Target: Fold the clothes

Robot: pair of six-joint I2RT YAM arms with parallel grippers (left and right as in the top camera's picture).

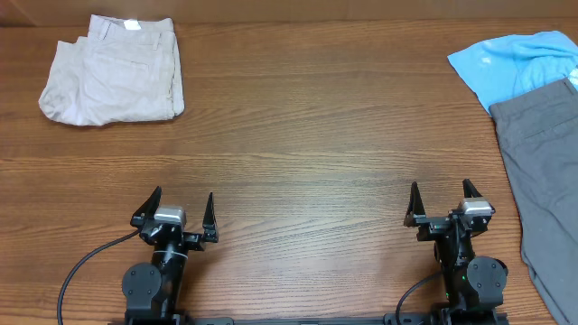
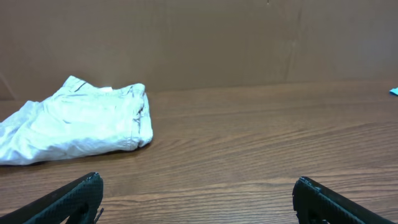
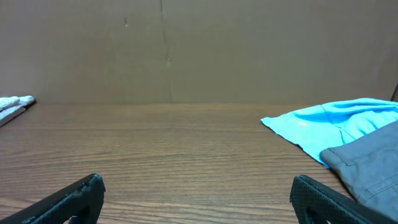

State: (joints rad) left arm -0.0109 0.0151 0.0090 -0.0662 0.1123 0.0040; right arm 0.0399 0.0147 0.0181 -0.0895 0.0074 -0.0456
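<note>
Beige khaki shorts (image 1: pixel 113 70), folded, are set aside at ten o'clock, seemingly finished. Unfolded grey cotton trousers (image 1: pixel 542 162) overlapping a light-blue T-shirt (image 1: pixel 515 63) are piled at three o'clock. The left gripper (image 1: pixel 182 199) and right gripper (image 1: pixel 441 188) are parked at six o'clock, spread wide and empty.

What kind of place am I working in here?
Probably a lab test bench: a wood-grain table, a plain brown board behind it, and beige shorts, a blue T-shirt and grey trousers laid out.

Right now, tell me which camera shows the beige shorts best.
The overhead view: it shows the beige shorts whole and folded, from above. The left wrist view sees them low and side-on, cropped at the left edge. The right wrist view catches only a sliver.
</note>
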